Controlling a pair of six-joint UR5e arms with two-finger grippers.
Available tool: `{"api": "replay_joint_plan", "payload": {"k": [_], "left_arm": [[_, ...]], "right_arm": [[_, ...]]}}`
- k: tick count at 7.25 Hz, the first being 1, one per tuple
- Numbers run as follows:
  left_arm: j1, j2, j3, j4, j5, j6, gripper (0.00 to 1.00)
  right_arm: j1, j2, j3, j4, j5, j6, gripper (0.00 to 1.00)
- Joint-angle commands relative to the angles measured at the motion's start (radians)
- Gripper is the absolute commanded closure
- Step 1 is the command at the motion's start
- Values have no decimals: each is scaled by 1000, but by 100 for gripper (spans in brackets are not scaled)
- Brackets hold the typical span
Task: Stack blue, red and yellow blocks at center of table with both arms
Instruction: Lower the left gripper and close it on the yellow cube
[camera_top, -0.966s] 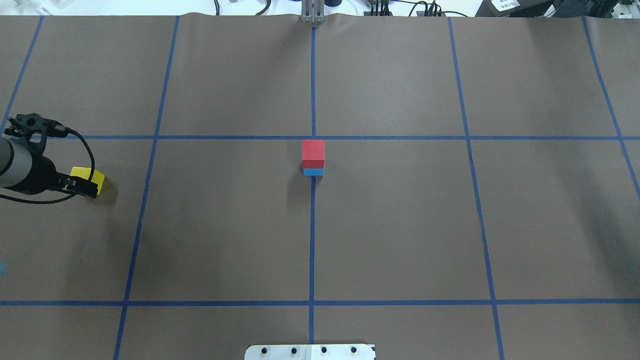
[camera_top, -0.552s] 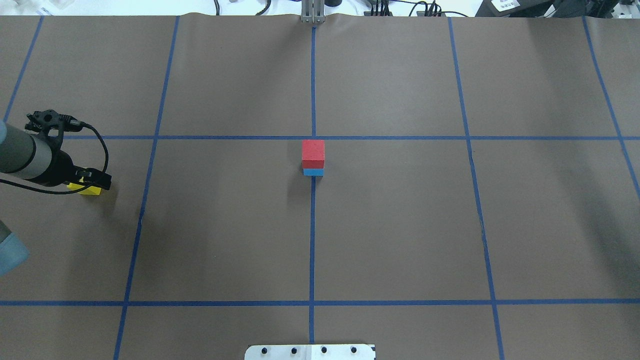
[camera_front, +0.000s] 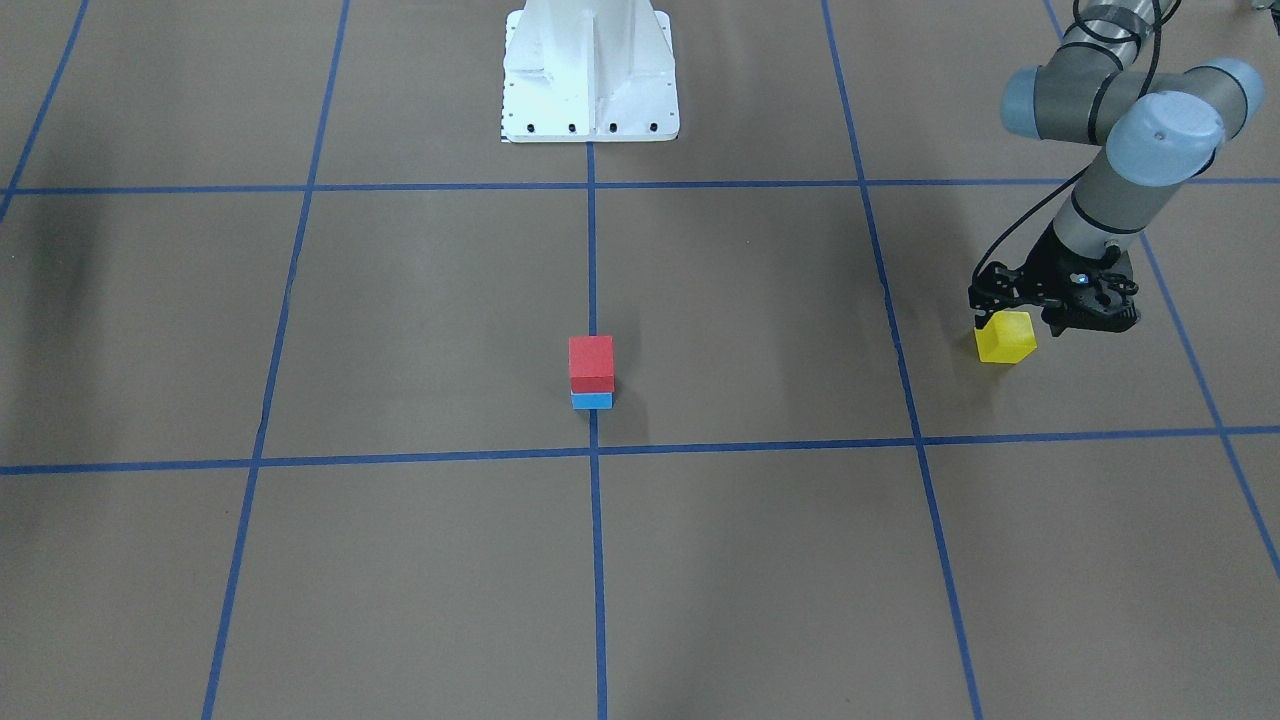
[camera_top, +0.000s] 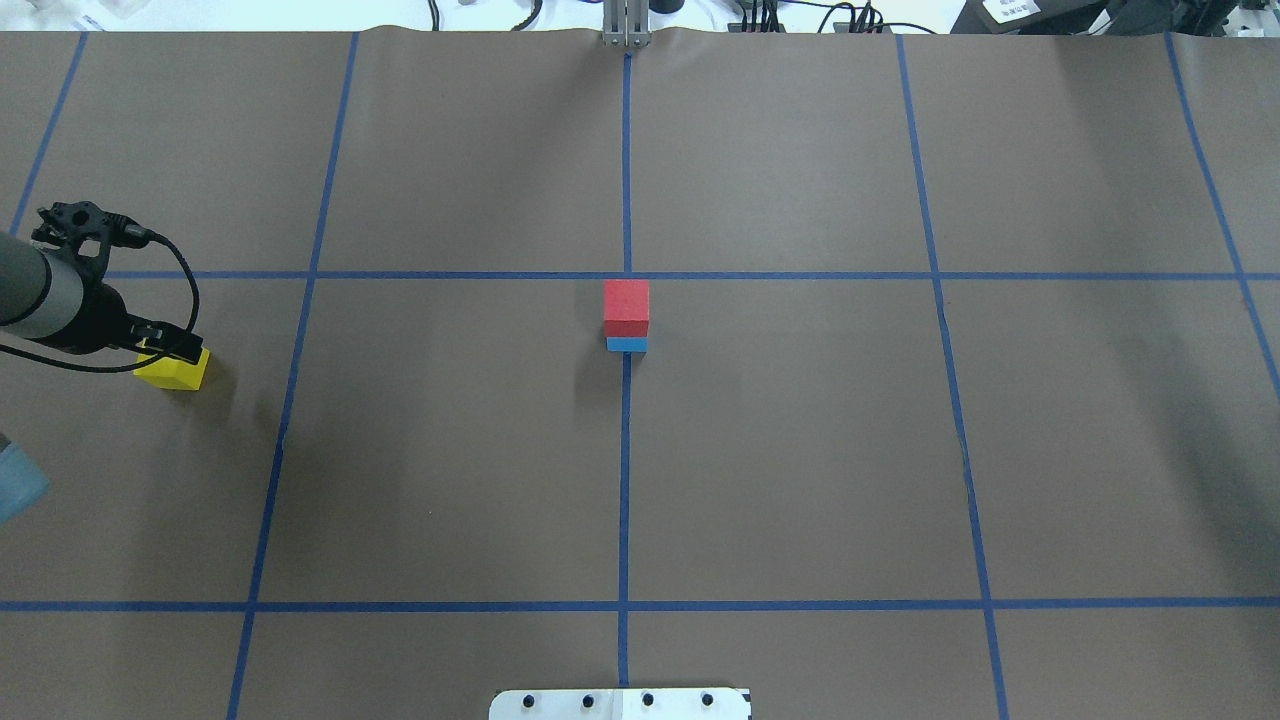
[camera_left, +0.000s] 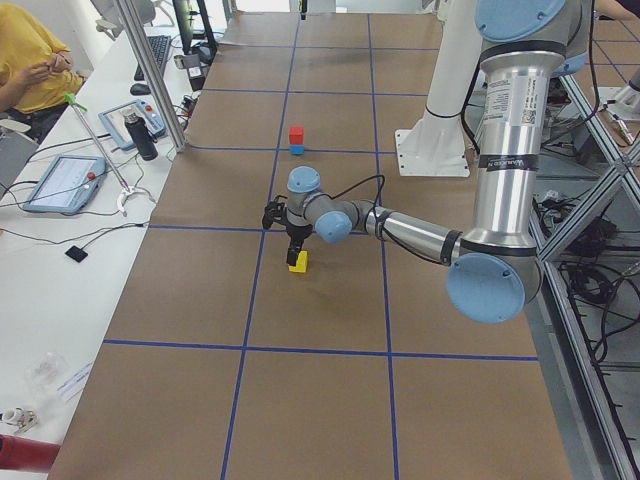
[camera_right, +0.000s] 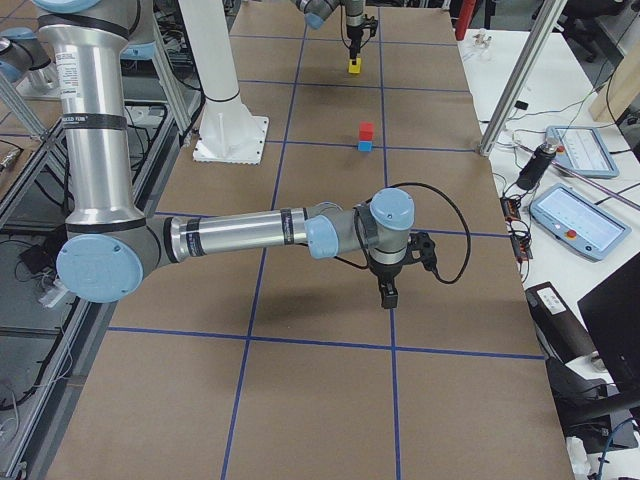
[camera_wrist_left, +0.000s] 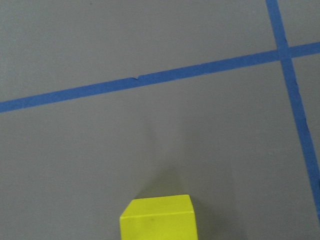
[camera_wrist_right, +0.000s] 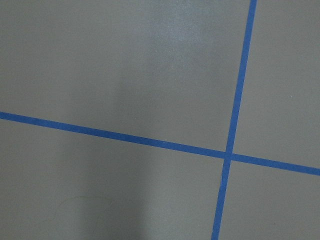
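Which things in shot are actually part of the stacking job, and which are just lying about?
Job:
- red block, stacked on blue block
- yellow block, not yet stacked
- left gripper, over the yellow block
- right gripper, away from the blocks

Just there:
- white robot pedestal
- blue tape grid
- tablets, off to the side
- seated operator

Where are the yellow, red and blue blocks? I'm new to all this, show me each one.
yellow block (camera_top: 176, 368): overhead view, its uncovered top face.
red block (camera_top: 626, 298): overhead view, centre of its top face.
blue block (camera_top: 626, 344): overhead view, side strip showing below the red block.
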Motion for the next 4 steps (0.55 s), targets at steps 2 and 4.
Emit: {"api": "replay_joint_plan", "payload": {"k": [2, 4], "left_arm": [[1, -30, 72, -12, 1, 0, 0], [2, -30, 70, -12, 3, 0, 43]], "right_arm": [[0, 4, -2, 0, -1, 0, 0], [0, 5, -2, 0, -1, 2, 0]]}}
